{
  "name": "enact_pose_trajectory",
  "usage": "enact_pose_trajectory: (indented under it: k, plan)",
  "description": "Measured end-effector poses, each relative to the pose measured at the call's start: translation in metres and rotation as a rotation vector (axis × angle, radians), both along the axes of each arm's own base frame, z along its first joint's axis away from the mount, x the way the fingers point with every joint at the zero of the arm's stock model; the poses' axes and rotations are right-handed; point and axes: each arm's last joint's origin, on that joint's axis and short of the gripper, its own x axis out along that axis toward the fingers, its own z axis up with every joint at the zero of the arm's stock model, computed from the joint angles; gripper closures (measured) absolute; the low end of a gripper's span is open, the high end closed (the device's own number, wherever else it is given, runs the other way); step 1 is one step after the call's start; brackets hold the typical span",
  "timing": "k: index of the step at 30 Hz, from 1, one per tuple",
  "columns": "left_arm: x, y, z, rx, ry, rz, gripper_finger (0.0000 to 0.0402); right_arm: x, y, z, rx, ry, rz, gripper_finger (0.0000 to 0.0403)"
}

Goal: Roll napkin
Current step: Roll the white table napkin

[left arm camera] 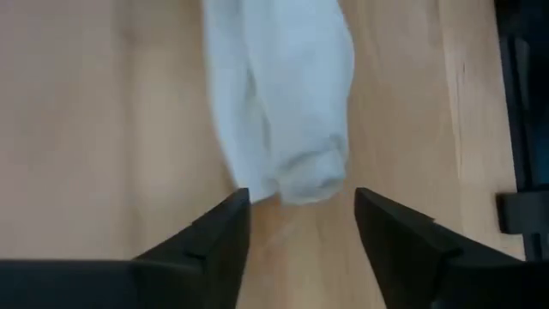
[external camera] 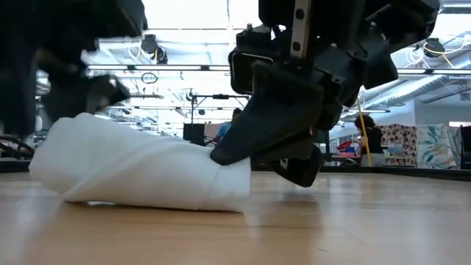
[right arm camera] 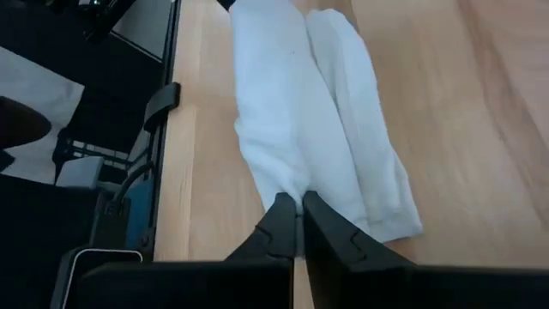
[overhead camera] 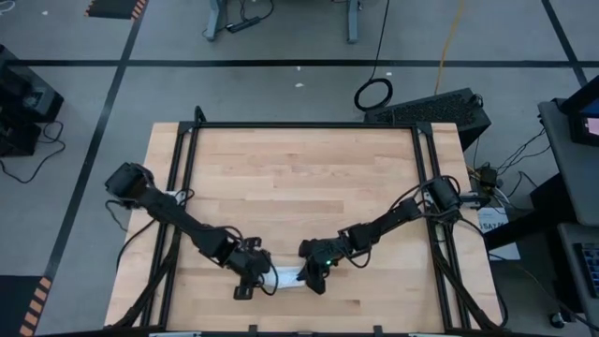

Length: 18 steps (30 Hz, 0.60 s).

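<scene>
The napkin (overhead camera: 285, 277) lies rolled into a loose white tube at the lower middle of the high view, on the wooden table (overhead camera: 299, 178) near its front edge; in the right wrist view (right arm camera: 309, 120) it shows as two soft folds side by side. The right gripper (right arm camera: 298, 225) has its fingers clenched together on a pinch of the napkin's end. The left gripper (left arm camera: 300, 225) sits at the opposite end, its fingers (left arm camera: 214, 240) spread apart and released, the roll's end lying just ahead of the gap between them. The table is pale butcher-block wood, bounded by a black metal frame (overhead camera: 304, 124). Beyond it is a grey floor (overhead camera: 281, 37) marked with dark tape lines, with a cable coil (overhead camera: 373, 93) in the upper middle. The low view shows a bright workshop behind, with a person (external camera: 370, 140) at far right.
</scene>
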Motion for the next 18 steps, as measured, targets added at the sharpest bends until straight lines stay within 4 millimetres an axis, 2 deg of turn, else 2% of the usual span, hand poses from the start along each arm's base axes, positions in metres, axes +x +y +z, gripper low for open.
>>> enact_pose_trajectory:
  k: [4,7,9,14,18]
  plan:
    - [-0.012,-0.006,0.024,0.118,-0.168,0.028,0.0169,0.001,-0.003,0.000,0.017,0.014,-0.018,0.0400]
    - [-0.015,-0.022,0.035,0.185,-0.352,0.014,0.0167,0.002,-0.006,0.000,0.044,0.028,-0.033,0.0400]
    - [-0.015,-0.036,0.035,0.214,-0.448,-0.010,0.0167,0.003,-0.008,0.000,0.067,0.038,-0.040,0.0400]
    - [-0.014,-0.061,0.008,0.349,-0.536,-0.051,0.0193,0.004,-0.014,-0.001,0.105,0.063,-0.063,0.0400]
    - [-0.011,-0.065,-0.018,0.443,-0.513,-0.024,0.0238,0.005,-0.018,-0.001,0.135,0.082,-0.071,0.0400]
